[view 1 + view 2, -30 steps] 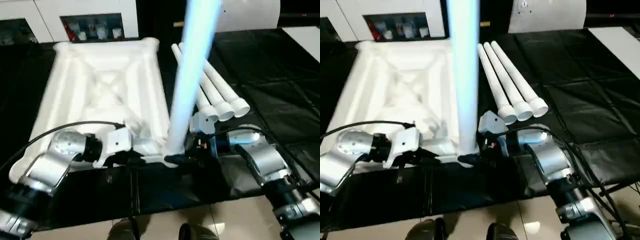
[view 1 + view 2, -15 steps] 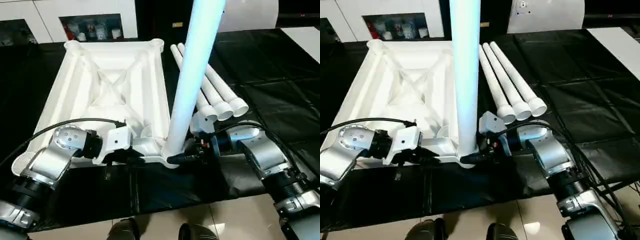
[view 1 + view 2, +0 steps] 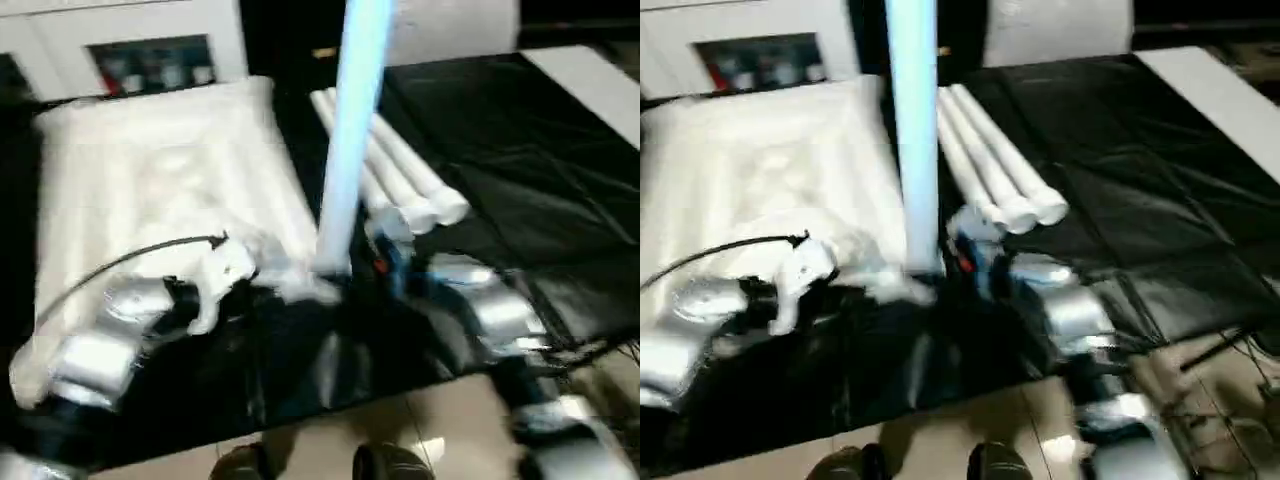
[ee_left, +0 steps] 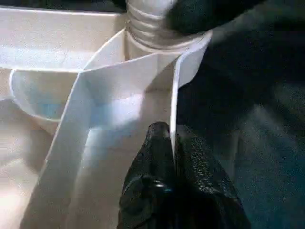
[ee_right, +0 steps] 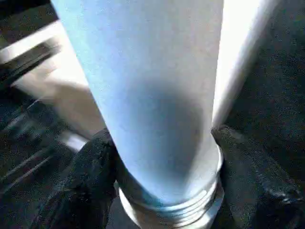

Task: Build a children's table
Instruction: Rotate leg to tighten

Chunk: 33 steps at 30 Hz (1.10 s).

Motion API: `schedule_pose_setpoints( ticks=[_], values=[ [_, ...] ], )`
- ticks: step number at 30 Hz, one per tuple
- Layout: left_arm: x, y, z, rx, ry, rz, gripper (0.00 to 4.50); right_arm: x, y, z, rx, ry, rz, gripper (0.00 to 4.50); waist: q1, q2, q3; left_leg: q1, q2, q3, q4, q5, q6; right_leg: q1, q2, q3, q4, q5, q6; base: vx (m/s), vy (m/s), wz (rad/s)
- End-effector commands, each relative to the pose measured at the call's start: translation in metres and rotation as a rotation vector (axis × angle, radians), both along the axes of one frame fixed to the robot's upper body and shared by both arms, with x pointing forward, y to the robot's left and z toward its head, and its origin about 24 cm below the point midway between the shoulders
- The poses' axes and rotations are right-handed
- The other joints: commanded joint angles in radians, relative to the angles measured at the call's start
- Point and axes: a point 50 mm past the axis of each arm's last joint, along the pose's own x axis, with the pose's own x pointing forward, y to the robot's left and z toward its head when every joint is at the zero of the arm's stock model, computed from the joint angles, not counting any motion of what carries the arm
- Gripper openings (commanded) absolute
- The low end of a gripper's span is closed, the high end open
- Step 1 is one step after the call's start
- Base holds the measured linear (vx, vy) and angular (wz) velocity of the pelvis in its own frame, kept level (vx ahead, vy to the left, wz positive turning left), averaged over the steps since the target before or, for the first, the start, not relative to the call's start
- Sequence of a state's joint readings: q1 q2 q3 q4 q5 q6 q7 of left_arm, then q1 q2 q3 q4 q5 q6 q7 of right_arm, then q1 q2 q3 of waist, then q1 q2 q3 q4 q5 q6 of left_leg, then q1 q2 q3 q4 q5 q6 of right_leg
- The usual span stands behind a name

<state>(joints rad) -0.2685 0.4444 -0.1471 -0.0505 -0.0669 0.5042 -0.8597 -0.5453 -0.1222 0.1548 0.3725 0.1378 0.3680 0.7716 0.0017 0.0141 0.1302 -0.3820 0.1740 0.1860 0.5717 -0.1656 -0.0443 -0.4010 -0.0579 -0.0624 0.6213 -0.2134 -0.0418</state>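
The white table top lies upside down on the black surface, ribs up. One white leg stands upright in its near right corner socket, threaded end just above the socket rim. My right gripper is shut on that leg low down, a black finger on each side. My left gripper is shut on the thin rim wall of the table top just beside that socket. Three more legs lie side by side to the right of the top.
A white cabinet with dark glass-fronted compartments stands behind the table top. Black sheeting covers the work surface out to the right. Beige floor and two dark shoes show past the near edge.
The head views have shifted and blurred, so the camera moved. Both grippers keep their holds, and the leg still stands in the corner socket, now a little more upright.
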Motion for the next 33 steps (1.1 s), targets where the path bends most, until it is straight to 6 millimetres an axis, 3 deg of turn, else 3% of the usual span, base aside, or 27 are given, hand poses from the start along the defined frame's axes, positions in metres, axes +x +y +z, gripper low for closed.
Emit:
schedule_pose_setpoints(
  ticks=[1,2,5,6,8,10,12,13,16,19,20,21,25,27,33],
  values=[
    [0.003,-0.012,0.004,-0.051,-0.031,0.094,0.00,-0.012,0.036,-0.009,0.029,0.072,0.079,2.72,0.011,-0.007,-0.051,0.016,0.058,-0.031,-0.066,-0.207,0.031,0.037,-0.094,0.065,-0.098,-0.353,-0.178,0.000,0.000,0.00],
    [0.008,-0.030,0.007,-0.083,-0.057,0.164,0.00,-0.009,0.046,-0.010,0.030,0.083,0.000,2.72,0.011,-0.017,-0.053,0.017,0.058,-0.027,-0.065,-0.194,0.040,0.036,-0.090,0.065,-0.099,-0.328,-0.175,0.000,0.000,0.00],
    [0.018,-0.052,0.014,-0.118,-0.099,0.269,0.00,-0.005,0.056,-0.011,0.027,0.090,-0.116,2.72,0.014,-0.012,-0.057,0.015,0.058,-0.026,-0.064,-0.147,0.051,0.038,-0.090,0.064,-0.093,-0.258,-0.179,0.000,0.000,0.00],
    [0.023,-0.058,0.015,-0.116,-0.117,0.298,0.00,-0.003,0.057,-0.011,0.020,0.082,-0.160,2.72,0.017,-0.009,-0.064,0.018,0.058,-0.024,-0.061,-0.125,0.056,0.040,-0.088,0.063,-0.090,-0.208,-0.186,0.000,0.000,0.00],
    [0.026,-0.065,0.017,-0.112,-0.132,0.322,0.00,-0.001,0.059,-0.010,0.020,0.076,-0.202,2.72,0.025,-0.009,-0.068,0.014,0.057,-0.024,-0.060,-0.077,0.078,0.043,-0.086,0.062,-0.082,-0.109,-0.193,0.000,0.000,0.00],
    [0.028,-0.068,0.018,-0.103,-0.133,0.332,0.00,0.000,0.060,-0.009,0.040,0.077,-0.219,3.28,0.032,-0.011,-0.071,0.014,0.056,-0.022,-0.057,-0.048,0.099,0.045,-0.087,0.062,-0.075,-0.033,-0.203,0.000,0.000,0.00],
    [0.031,-0.066,0.018,-0.081,-0.138,0.332,0.00,0.000,0.057,-0.008,0.042,0.050,-0.230,3.42,0.038,-0.005,-0.075,0.012,0.056,-0.022,-0.052,-0.017,0.122,0.048,-0.086,0.059,-0.067,0.046,-0.212,0.000,0.000,0.00],
    [0.031,-0.064,0.017,-0.060,-0.141,0.331,0.00,0.000,0.055,-0.007,0.040,0.038,-0.246,3.44,0.039,0.001,-0.074,0.011,0.056,-0.023,-0.052,-0.021,0.124,0.048,-0.087,0.059,-0.066,0.049,-0.214,0.000,0.000,0.00],
    [0.030,-0.051,0.013,-0.011,-0.140,0.302,0.00,0.001,0.041,-0.003,0.035,-0.023,-0.268,3.78,0.031,-0.005,-0.070,0.004,0.055,-0.029,-0.058,-0.079,0.111,0.057,-0.091,0.055,-0.076,-0.030,-0.197,0.000,0.000,0.00],
    [0.029,-0.046,0.010,0.010,-0.132,0.275,0.00,0.002,0.032,0.000,0.041,-0.053,-0.271,3.89,0.023,-0.004,-0.069,0.010,0.058,-0.026,-0.059,-0.109,0.093,0.051,-0.091,0.058,-0.081,-0.075,-0.202,0.000,0.000,0.00],
    [0.029,-0.045,0.010,0.012,-0.131,0.272,0.00,0.002,0.032,0.000,0.041,-0.056,-0.271,3.97,0.025,0.004,-0.067,0.011,0.058,-0.027,-0.059,-0.116,0.089,0.048,-0.090,0.058,-0.082,-0.084,-0.203,0.000,0.000,0.00],
    [0.027,-0.040,0.007,0.034,-0.126,0.227,0.00,0.002,0.020,0.004,0.042,-0.090,-0.257,4.18,0.026,0.000,-0.068,0.011,0.058,-0.026,-0.059,-0.113,0.085,0.051,-0.089,0.059,-0.082,-0.075,-0.204,0.000,0.000,0.00],
    [0.022,-0.028,0.004,0.057,-0.106,0.139,0.00,0.000,0.000,0.012,0.036,-0.139,-0.219,4.45,0.031,0.000,-0.072,0.013,0.059,-0.024,-0.055,-0.060,0.110,0.050,-0.086,0.059,-0.068,0.031,-0.216,0.000,0.000,0.00],
    [0.021,-0.026,0.003,0.062,-0.101,0.114,0.00,-0.001,-0.005,0.014,0.029,-0.151,-0.206,4.45,0.033,-0.001,-0.071,0.013,0.059,-0.023,-0.055,-0.065,0.115,0.050,-0.086,0.059,-0.068,0.027,-0.217,0.000,0.000,0.00],
    [0.011,-0.004,-0.004,0.135,-0.071,-0.118,0.00,-0.018,-0.034,0.025,-0.100,-0.239,0.088,4.45,0.044,-0.003,-0.066,0.014,0.059,-0.023,-0.057,-0.117,0.107,0.050,-0.088,0.060,-0.077,-0.055,-0.202,0.000,0.000,0.00]
  ],
)
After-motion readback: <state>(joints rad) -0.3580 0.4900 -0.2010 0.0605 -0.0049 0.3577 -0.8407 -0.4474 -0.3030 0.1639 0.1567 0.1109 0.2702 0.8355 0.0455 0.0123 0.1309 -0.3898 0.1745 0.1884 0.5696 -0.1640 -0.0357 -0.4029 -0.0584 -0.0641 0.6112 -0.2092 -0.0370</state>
